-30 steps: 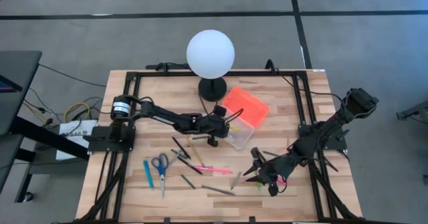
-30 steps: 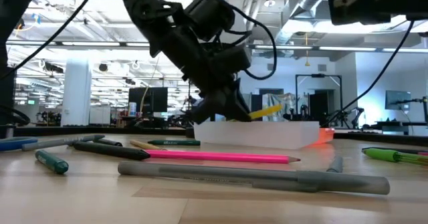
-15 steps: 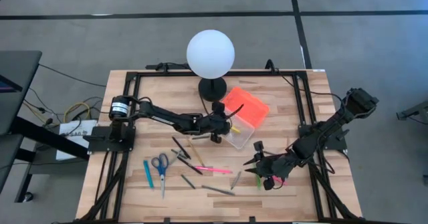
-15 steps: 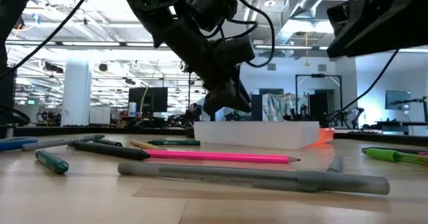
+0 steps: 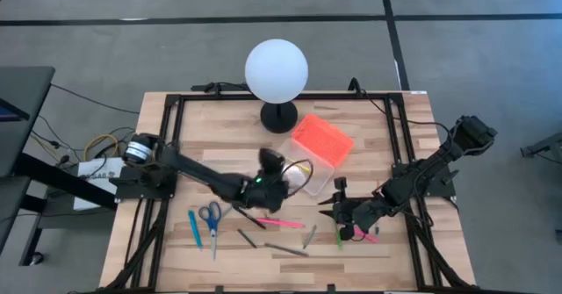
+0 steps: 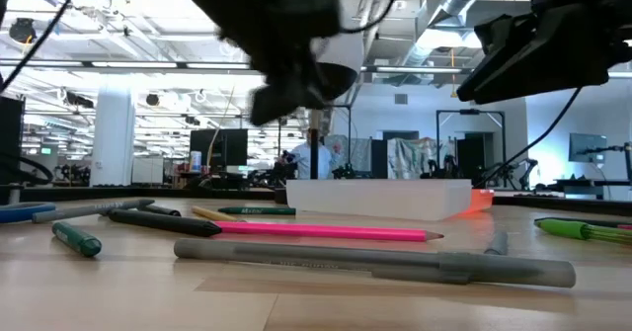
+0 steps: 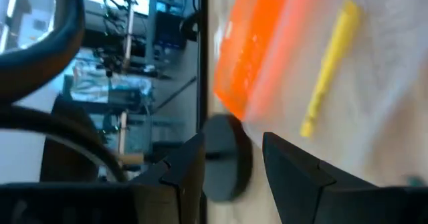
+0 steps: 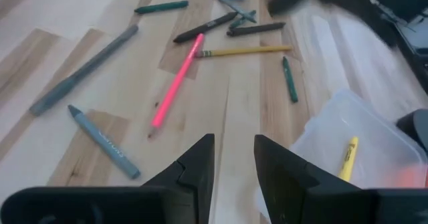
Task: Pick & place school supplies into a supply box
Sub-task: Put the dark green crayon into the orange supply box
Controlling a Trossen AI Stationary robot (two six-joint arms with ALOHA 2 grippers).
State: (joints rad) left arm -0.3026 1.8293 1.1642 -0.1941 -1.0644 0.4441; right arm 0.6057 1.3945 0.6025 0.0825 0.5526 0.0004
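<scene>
Fingers of left gripper (image 7: 227, 164) spread, empty | yellow marker (image 7: 328, 67) in clear orange-lidded box (image 5: 314, 152) | next: straddle pink pencil (image 5: 283, 223) squarely mid-surface.

A white globe lamp (image 5: 277, 69) stands upright on a round black base (image 5: 279, 116) near the far edge of the wooden table (image 5: 211, 118). A black frame (image 5: 180, 101) runs along the table's edges. Cables (image 5: 83, 149) lie on the grey floor (image 5: 132, 39) to the left of the table. The low view shows monitors (image 6: 222, 145) in the room behind
</scene>
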